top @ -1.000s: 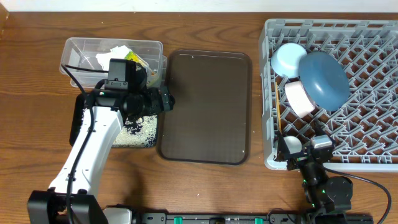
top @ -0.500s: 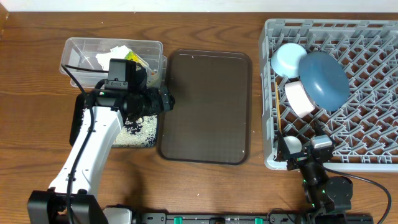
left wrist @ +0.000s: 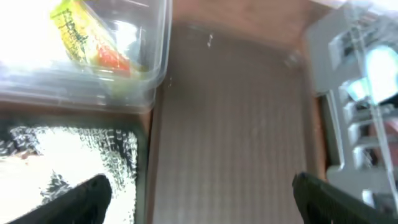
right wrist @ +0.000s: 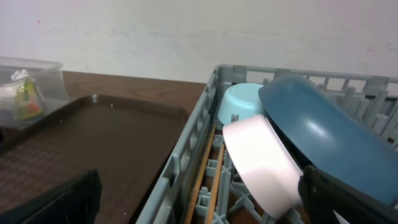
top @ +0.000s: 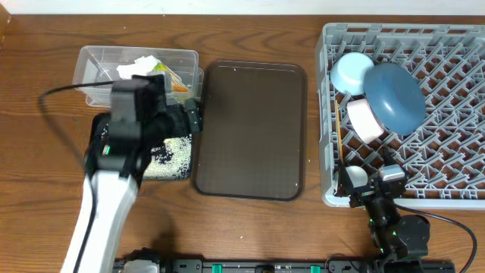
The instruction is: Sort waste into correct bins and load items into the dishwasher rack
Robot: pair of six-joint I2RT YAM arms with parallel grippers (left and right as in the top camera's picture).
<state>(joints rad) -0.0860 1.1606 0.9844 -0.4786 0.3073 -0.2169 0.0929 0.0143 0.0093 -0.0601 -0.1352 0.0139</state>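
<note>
The clear tub [top: 95, 57] at the back left holds the white napkin [top: 136, 67] and the yellow-orange wrapper [top: 170, 76], which also shows in the left wrist view [left wrist: 81, 31]. The black tray [top: 98, 133] in front of it holds rice [top: 174, 152]. My left gripper [top: 191, 119] is open and empty, above the tray's right edge [left wrist: 202, 202]. The grey rack [top: 455, 174] holds the dark-blue bowl [top: 394, 95], light-blue bowl [top: 350, 72], white bowl [top: 365, 120], white cup [top: 355, 177] and chopsticks [right wrist: 202, 180]. My right gripper [right wrist: 205, 205] is open at the rack's front left corner.
A large dark brown serving tray [top: 250, 129] lies between the bins and the rack. The rack's right half shows only upright pegs. Bare wooden table lies left of the bins and along the front edge.
My left arm has risen toward the camera and its gripper has shifted slightly left, uncovering more of the rice. The right arm has not moved.
</note>
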